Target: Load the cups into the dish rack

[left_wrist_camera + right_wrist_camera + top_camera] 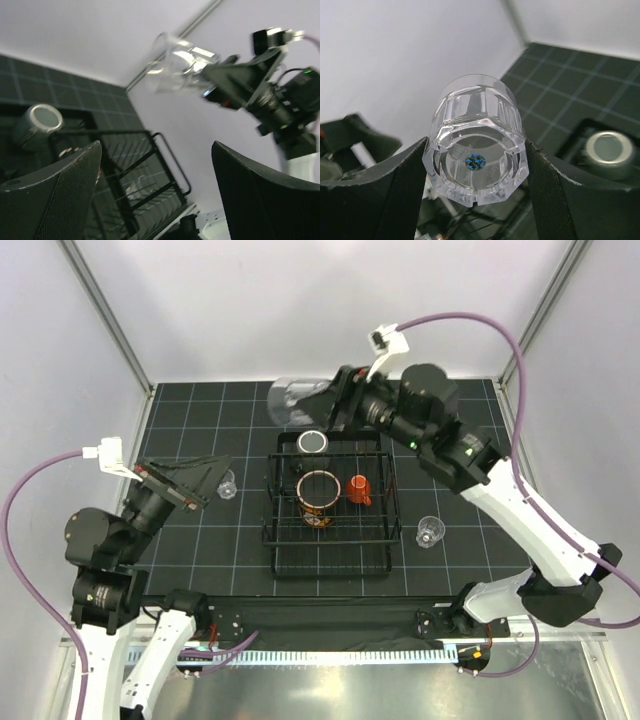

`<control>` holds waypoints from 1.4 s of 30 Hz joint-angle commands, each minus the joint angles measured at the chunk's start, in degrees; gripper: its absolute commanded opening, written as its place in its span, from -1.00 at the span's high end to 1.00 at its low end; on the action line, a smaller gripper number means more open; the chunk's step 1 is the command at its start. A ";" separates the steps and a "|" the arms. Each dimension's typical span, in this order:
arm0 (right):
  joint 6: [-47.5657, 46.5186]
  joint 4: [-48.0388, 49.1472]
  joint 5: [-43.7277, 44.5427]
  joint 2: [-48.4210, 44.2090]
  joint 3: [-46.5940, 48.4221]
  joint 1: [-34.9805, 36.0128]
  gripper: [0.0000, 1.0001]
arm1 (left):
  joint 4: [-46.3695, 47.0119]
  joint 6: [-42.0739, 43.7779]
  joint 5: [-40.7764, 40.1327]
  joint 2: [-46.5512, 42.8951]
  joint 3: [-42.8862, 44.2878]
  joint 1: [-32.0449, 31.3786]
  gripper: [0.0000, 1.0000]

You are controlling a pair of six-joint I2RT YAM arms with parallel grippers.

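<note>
Right gripper (476,170): clamped on a clear cup (292,400), with a finger pressed against each side of its thick base.
Held cup's pose: on its side in the air, base towards the wrist and mouth pointing away.
Held cup's place: high over the far edge of the table (190,540), just beyond the far side of the dish rack (385,540) and not yet above its grid.
Why that grip: I'd guess holding it by the base keeps the mouth clear, so the cup can be tipped rim-down onto the wires.
In the rack: the grey-green cup (313,442) sits at its far side, the large mug (320,495) in the middle, and the small orange cup (358,488) just beside the mug.
Left gripper (156,165): spread wide with nothing between its fingers, hanging towards the table's left edge.
Second clear cup (227,485): upright on the table between the left gripper and the rack, and probably that arm's next pick.
Third clear cup (430,531): upright between the rack and the right edge.
Progress: three cups loaded, one in the air, two waiting.
</note>
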 commanded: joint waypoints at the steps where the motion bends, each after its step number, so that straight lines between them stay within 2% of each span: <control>1: -6.36 -10.02 9.41 1.25 6.38 -7.52 0.92 | -12.82 6.49 -3.74 1.98 0.82 0.00 -0.75; 4: -6.28 -12.49 5.90 2.05 5.17 -16.66 0.92 | -13.44 7.28 -3.56 2.42 1.09 0.00 -0.76; 9: -10.65 -14.25 3.34 6.26 4.28 -23.02 0.92 | -13.80 7.54 -3.65 2.77 1.09 0.00 -0.78; 13: -15.66 -16.18 4.48 10.83 3.93 -23.47 0.92 | -14.94 7.89 -3.82 3.30 0.91 0.00 -0.78; 17: -16.39 -17.59 3.26 14.17 1.92 -23.55 0.92 | -16.26 8.42 -4.70 3.65 0.91 0.00 -0.78; 24: -15.15 -14.34 -0.52 14.18 -5.82 -23.29 0.92 | -16.96 7.72 -4.97 4.79 0.03 0.00 -0.77; 29: -15.59 -11.71 -0.18 14.44 -9.77 -22.85 0.92 | -16.26 6.76 -4.71 5.23 -0.67 0.00 -0.77; 42: -16.21 -9.50 4.48 18.04 -11.36 -20.83 0.92 | -15.47 4.73 -4.18 3.92 -2.34 -0.09 -0.77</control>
